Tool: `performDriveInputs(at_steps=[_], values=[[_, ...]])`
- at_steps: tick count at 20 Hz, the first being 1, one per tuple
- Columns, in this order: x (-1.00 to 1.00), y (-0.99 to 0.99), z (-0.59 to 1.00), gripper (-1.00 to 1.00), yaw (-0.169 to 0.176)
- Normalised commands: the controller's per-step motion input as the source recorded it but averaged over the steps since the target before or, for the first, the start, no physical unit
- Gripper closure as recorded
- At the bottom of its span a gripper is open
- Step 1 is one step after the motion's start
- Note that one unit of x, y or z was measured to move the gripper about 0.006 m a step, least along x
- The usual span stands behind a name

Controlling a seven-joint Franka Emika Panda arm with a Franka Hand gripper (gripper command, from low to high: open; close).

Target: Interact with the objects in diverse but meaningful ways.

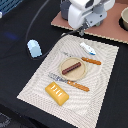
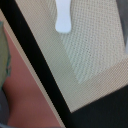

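Hovering with jaws [image 1: 81, 29] whose opening I cannot tell, the arm sits behind the small white bottle [image 1: 87, 48] on the placemat [image 1: 35, 80], so descending here would not reach it.

- We see a woven beige placemat [image 1: 95, 75] with a coarse, matt cloth weave, clearest in the wrist view [image 2: 92, 55].
- The small white bottle-like figure [image 1: 87, 48] looks like smooth, slightly glossy plastic.
- The ridged yellow-orange bread block [image 1: 57, 93] looks like matt plastic.
- The dark brown sausage [image 1: 71, 67] has a smooth, dull finish.
- The pale blue rounded shaker [image 1: 33, 48] appears smooth.
- The robot's white casing [image 1: 82, 11] looks like glossy hard plastic.
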Motion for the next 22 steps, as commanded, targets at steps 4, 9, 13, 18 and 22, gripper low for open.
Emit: performDriveInputs(at_steps=[4, 9, 13, 18, 22], values=[[-0.86, -0.03, 0.10, -1.00, 0.013], [-0.78, -0.02, 0.05, -1.00, 0.007], [-0.73, -0.19, -0.01, -1.00, 0.049], [-0.73, -0.23, -0.09, -1.00, 0.067], [-0.75, -0.21, -0.17, -1.00, 0.072]])
